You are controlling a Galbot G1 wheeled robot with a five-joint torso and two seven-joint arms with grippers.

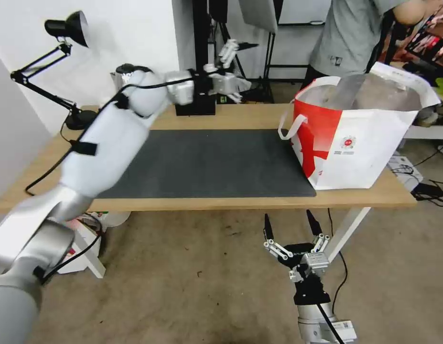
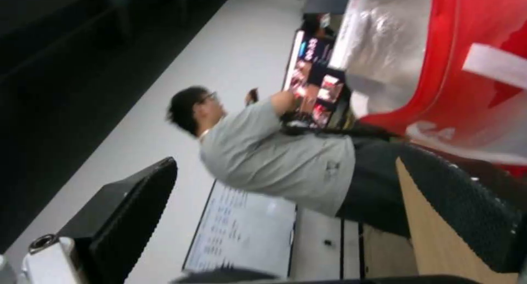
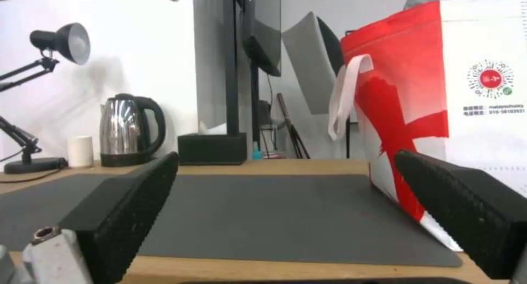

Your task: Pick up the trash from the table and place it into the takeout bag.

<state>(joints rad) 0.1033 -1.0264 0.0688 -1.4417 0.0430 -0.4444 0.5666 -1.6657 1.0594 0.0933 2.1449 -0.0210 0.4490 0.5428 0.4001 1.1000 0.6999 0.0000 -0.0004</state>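
While the right tool (image 1: 293, 227) hangs low in front of the desk (image 1: 240, 203), its two black fingers (image 3: 126, 210) are spread wide and hold nothing. It sits over the floor, just below the desk's near edge. On the desk lies a big dark mat (image 1: 207, 162). The bag (image 1: 360, 134) stands on the right end of the desk, partly on the mat. It is white and red, with a small round red logo (image 1: 348, 142) and a white loop handle (image 1: 290, 126). Its top is open and the shiny silver lining (image 1: 374, 93) shows inside. Farther back, the left arm reaches over the far side of the desk. The left tool (image 1: 233, 71) is up in the air there, open, with nothing in it. Behind it, near the wall, sit a black box (image 3: 211, 148), a kettle (image 3: 129, 129), a small white cup (image 3: 81, 151) and a black lamp (image 1: 63, 67).
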